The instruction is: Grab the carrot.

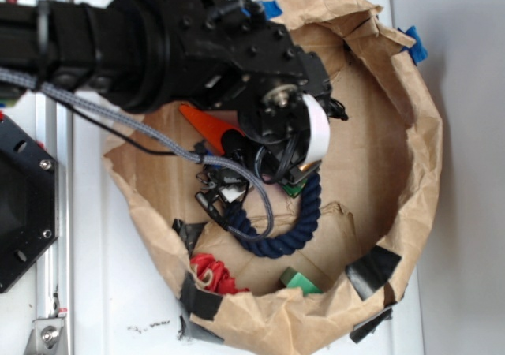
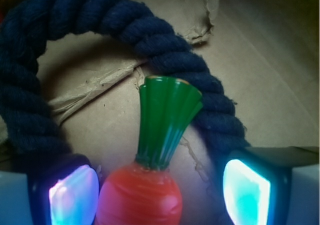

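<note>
Fingers (image 2: 160, 192) spread wide, glowing pads (image 2: 74, 195) flanking the carrot (image 2: 142, 190) without clear contact, left pad close, right pad apart. Carrot lies inside the crumpled brown paper bag (image 1: 418, 173), green top pointing at the navy rope (image 2: 30, 100) that arcs around it. Same bag also holds a red fabric bundle (image 1: 211, 273) and a green block (image 1: 300, 281) beyond the rope, near the taped rim.

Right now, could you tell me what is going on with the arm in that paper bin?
The WidowX arm is reaching into the brown paper bin for the toy carrot. Its gripper is open, with the carrot's orange body between the two glowing pads, which do not yet press on it. The green top points toward the navy rope curled behind it.
</note>
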